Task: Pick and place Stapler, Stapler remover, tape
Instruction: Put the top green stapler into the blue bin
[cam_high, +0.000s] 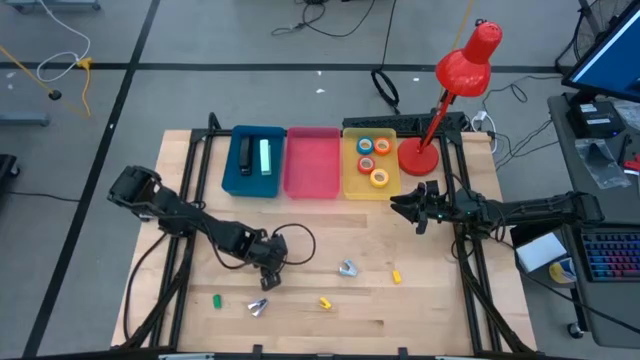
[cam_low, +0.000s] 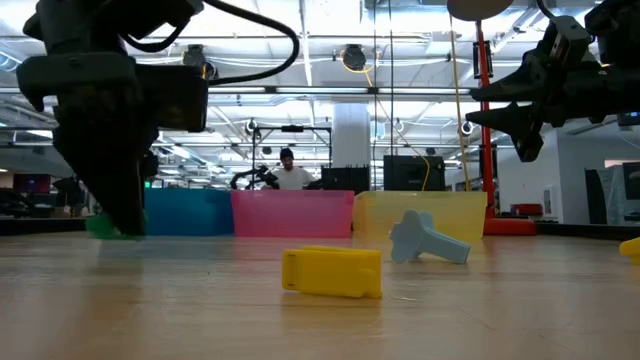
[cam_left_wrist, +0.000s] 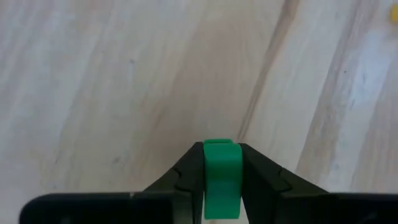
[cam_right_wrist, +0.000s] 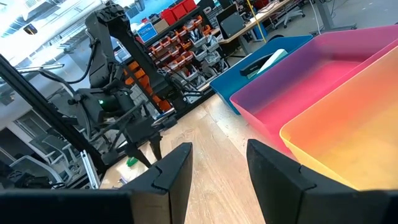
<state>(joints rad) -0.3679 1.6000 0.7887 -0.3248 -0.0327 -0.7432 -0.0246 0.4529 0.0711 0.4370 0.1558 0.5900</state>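
My left gripper (cam_high: 268, 277) points steeply down at the table's near-left middle and is shut on a small green plastic piece (cam_left_wrist: 221, 177). Another green piece (cam_high: 216, 300), a silver stapler remover (cam_high: 258, 307), a yellow stapler (cam_high: 325, 302), a silver-blue stapler remover (cam_high: 347, 268) and a second yellow piece (cam_high: 396, 277) lie flat on the wood. A black stapler and a pale mint-green one lie in the blue bin (cam_high: 252, 185), and tape rolls (cam_high: 372, 160) in the yellow bin (cam_high: 350, 185). My right gripper (cam_high: 408, 210) hovers open at the right, above the table. My left gripper pinches the green piece's narrow end (cam_left_wrist: 221, 155) between its two fingers (cam_left_wrist: 186, 177), one on each flat side. The fingers come from above, slanting down. Whether the piece rests on the wood or is lifted clear, I cannot tell.
The pink bin (cam_high: 312, 185) stands between the blue and yellow ones at the far edge. A red desk lamp (cam_high: 418, 155) stands at the far right, close to my right gripper. Bare wood lies between the bins and the scattered pieces.
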